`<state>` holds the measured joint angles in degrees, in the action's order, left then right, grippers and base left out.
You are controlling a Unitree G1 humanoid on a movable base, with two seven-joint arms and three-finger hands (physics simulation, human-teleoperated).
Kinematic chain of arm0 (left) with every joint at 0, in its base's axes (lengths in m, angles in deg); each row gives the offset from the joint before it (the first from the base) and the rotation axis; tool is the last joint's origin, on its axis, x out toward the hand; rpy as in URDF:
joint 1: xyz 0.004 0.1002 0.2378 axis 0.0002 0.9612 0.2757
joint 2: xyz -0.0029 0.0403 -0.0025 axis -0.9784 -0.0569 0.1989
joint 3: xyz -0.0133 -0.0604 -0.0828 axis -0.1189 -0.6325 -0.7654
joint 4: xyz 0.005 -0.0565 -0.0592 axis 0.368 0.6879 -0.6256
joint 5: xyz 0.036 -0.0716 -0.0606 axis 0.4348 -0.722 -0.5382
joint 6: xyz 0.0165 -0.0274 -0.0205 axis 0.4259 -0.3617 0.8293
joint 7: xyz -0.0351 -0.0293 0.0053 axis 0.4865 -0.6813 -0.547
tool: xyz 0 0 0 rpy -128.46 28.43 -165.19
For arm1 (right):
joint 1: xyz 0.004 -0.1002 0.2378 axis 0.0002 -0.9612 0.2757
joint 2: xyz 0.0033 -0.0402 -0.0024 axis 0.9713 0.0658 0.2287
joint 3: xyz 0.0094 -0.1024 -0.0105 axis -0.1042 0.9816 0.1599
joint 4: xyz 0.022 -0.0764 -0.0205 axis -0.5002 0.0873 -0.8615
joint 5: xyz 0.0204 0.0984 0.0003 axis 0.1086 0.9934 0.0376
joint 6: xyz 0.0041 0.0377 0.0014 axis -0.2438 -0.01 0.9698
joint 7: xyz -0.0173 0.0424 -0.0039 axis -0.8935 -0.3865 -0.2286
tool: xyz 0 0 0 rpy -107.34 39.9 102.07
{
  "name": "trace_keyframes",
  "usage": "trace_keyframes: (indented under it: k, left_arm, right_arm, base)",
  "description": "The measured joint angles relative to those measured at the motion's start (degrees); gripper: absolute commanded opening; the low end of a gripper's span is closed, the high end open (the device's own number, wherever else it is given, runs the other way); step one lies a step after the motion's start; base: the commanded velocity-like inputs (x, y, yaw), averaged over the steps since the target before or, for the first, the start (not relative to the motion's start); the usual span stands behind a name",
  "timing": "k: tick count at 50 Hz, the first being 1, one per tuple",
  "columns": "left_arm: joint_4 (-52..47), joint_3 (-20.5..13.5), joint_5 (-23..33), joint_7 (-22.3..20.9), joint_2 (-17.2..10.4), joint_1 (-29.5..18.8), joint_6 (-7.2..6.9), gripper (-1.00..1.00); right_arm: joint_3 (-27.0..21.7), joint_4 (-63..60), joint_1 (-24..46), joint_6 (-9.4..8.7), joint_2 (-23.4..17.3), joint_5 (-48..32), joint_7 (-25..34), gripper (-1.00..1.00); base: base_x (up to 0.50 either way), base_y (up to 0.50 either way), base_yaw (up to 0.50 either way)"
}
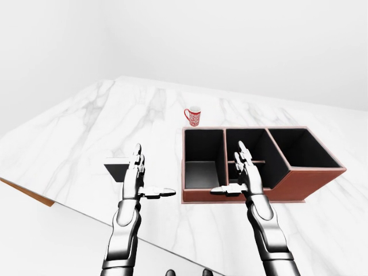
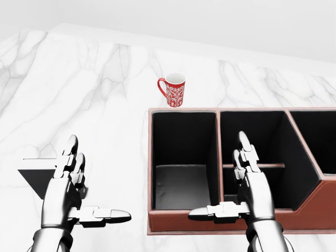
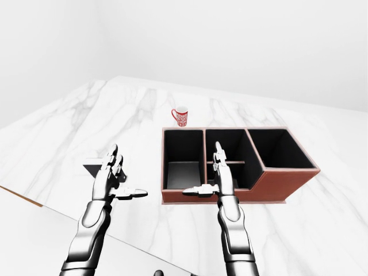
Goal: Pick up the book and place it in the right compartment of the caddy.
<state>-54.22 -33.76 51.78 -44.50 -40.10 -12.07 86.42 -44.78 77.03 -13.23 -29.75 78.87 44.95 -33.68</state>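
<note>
Your left hand is spread, holding nothing, directly over the dark book standing upright on the counter. Your right hand, also spread, hovers by the caddy; its right compartment lies farther right.

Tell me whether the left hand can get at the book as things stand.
Probably yes. The open left hand is right before the dark book on the marble counter, and nothing stands between; the caddy and mug lie rightward.
</note>
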Motion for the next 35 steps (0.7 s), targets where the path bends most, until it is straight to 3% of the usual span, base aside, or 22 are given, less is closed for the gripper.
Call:
trace_keyframes:
  k: [35]
  left_arm:
    - [1.7, -0.5, 0.5, 1.7, -0.2, -1.1, 0.89, 1.00]
  right_arm:
    - [-0.1, 0.4, 0.1, 0.19, -0.1, -0.1, 0.0, 1.00]
  base:
    - [0.00, 0.00, 0.00]
